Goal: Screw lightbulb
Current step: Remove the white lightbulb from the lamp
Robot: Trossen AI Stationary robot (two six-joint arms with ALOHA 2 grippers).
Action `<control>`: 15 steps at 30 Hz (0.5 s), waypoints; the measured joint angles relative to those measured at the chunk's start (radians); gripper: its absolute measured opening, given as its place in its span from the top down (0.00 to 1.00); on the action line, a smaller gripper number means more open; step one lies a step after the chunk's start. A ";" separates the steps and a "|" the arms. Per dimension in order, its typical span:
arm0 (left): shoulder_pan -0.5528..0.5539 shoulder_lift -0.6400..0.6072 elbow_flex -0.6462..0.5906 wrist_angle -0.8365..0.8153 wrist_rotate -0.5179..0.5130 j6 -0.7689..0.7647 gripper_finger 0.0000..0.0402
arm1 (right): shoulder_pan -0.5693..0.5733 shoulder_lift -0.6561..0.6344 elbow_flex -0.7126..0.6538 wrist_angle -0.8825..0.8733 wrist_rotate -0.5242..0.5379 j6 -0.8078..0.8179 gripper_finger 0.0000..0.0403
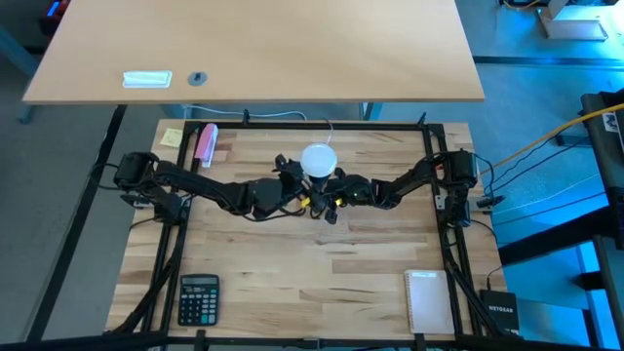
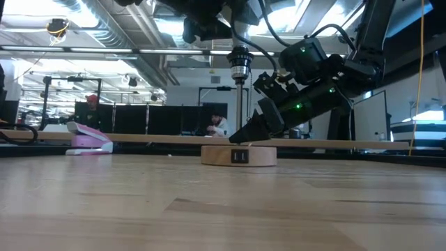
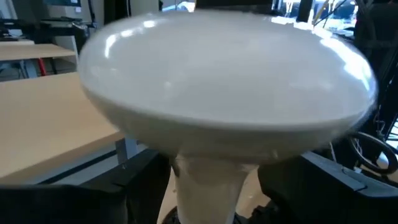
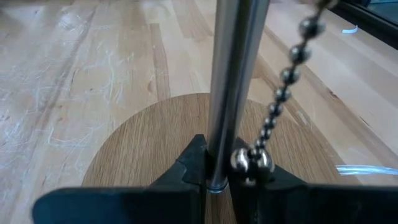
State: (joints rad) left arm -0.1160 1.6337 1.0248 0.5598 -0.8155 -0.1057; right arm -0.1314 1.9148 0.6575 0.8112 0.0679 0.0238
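Observation:
The white globe lightbulb (image 1: 319, 159) fills the left wrist view (image 3: 230, 81), globe up, neck down. My left gripper (image 1: 292, 175) is part open around it above a small lamp. The lamp has a round wooden base (image 2: 238, 156), a thin metal rod (image 2: 239, 111) and a socket (image 2: 239, 66) on top. My right gripper (image 2: 242, 137) is shut on the rod just above the base. In the low view my left gripper hides the bulb, so I cannot tell whether its base is in the socket. My left gripper (image 3: 208, 202) has the bulb's white neck (image 3: 205, 180), just under the globe, between its two fingers. It comes from the table's left. The bulb stands upright over the lamp. My right gripper (image 4: 214, 177) pinches the metal rod's lower end (image 4: 219, 155) between its two fingertips, just above the wooden base (image 4: 143, 143). The fingers slant down from the table's right and lie across the rod. The rod stands upright and the base rests on the table.
A bead pull chain (image 4: 283, 93) hangs beside the rod. A pink object (image 1: 206, 143) and a yellow note (image 1: 172, 136) lie at the far left. A calculator (image 1: 198, 298) and a white notepad (image 1: 427, 300) lie near the front edge. People sit in the room behind (image 2: 218, 125).

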 joint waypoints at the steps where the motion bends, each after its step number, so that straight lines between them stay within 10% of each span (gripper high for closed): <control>1: -0.002 0.000 0.000 -0.002 0.000 -0.003 0.32 | 0.000 0.000 0.000 0.000 0.000 -0.001 0.90; 15: -0.025 -0.118 0.000 -0.229 -0.018 -0.047 0.34 | 0.000 0.000 0.000 -0.001 -0.001 -0.002 0.90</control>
State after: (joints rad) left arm -0.1406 1.5156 1.0248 0.3311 -0.8337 -0.1523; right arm -0.1314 1.9144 0.6575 0.8104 0.0669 0.0223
